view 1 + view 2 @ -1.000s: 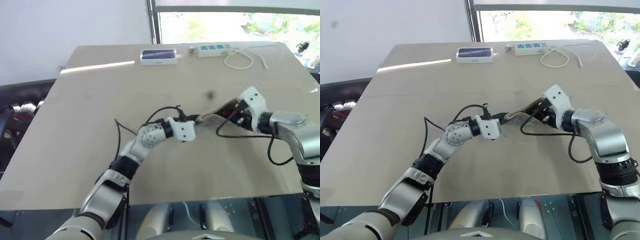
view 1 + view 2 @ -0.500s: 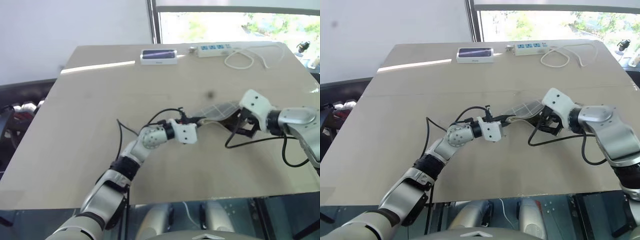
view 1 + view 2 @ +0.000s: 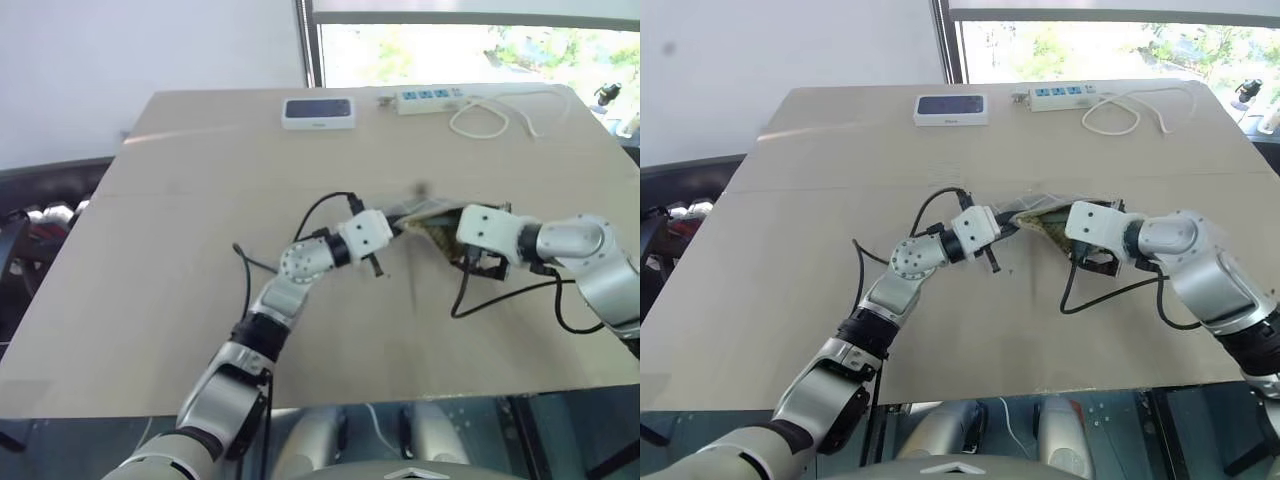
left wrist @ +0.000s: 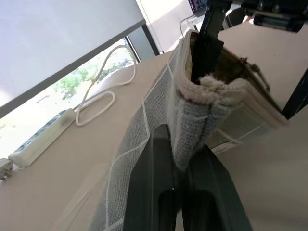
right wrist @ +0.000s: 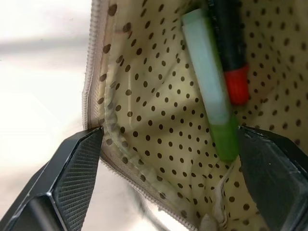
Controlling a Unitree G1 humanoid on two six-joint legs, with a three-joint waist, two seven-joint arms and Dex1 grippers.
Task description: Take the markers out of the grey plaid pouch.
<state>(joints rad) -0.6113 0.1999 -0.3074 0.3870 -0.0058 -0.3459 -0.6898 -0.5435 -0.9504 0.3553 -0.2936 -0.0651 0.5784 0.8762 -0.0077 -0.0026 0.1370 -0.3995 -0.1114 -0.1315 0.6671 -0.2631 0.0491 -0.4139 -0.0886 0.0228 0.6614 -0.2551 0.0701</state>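
Nothing is out yet: both markers lie inside the grey plaid pouch (image 4: pixel 192 115), which sits lifted off the middle of the table (image 3: pixel 200 200) between the two arms. The left gripper (image 4: pixel 179 159) is pinched tight on the edge of the pouch's fabric, holding its mouth up, while the right gripper (image 5: pixel 168 159) stands spread wide at the opening, one finger (image 5: pixel 72 178) outside the zipper edge and the other against the dotted lining, gripping nothing. Between them, in the right wrist view, lie the light green highlighter (image 5: pixel 209 82) and the slim red-and-black marker (image 5: pixel 231 48), side by side and touching, deep in the pouch. So the opening looks done and held, I judge, and all the removing is left: two pens to draw out, one after the other. Counted: one pouch, two markers, and at the far edge of the table one white-and-dark-blue box (image 3: pixel 318 113) and one power strip (image 3: pixel 430 98) with its cord
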